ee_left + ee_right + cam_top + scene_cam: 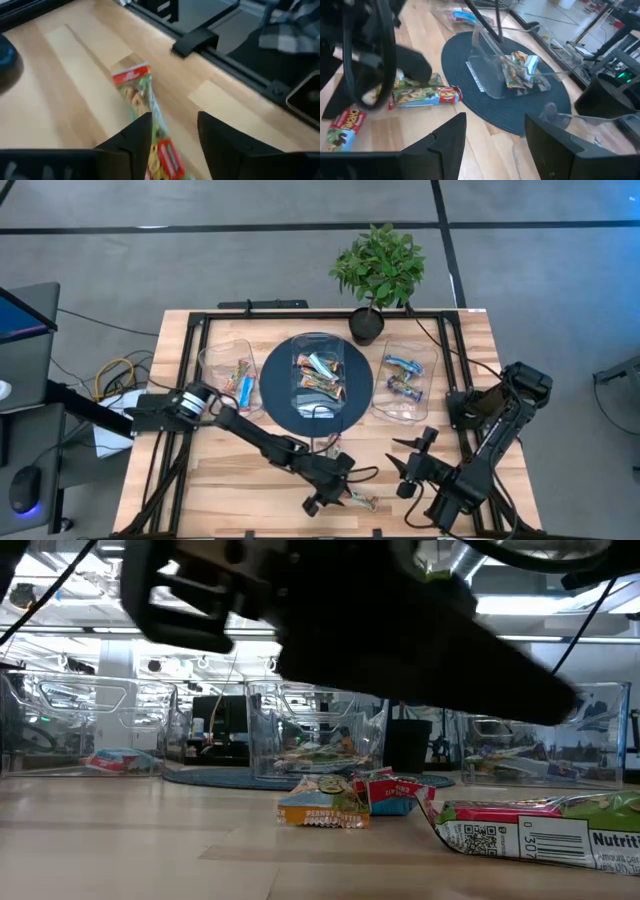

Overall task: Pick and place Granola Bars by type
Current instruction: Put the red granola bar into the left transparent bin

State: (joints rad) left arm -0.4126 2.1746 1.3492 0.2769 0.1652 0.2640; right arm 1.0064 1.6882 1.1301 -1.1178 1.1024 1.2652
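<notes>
A red-and-green granola bar (134, 89) lies flat on the wood near the table's near edge; it also shows in the high view (358, 501) and close up in the low view (540, 830). My left gripper (172, 135) is open over its near end, one finger on each side, and the bar runs beneath one of them. It reaches in from the left (330, 492). Other loose bars (425, 95) (322, 806) lie by the blue mat. My right gripper (495, 135) is open at the near right (412, 467), facing the mat.
Three clear tubs with bars stand across the middle: the left one (232, 370), the centre one (318, 375) on a round blue mat (275, 385), and the right one (405, 380). A potted plant (368, 325) stands behind. The two arms are close together at the near edge.
</notes>
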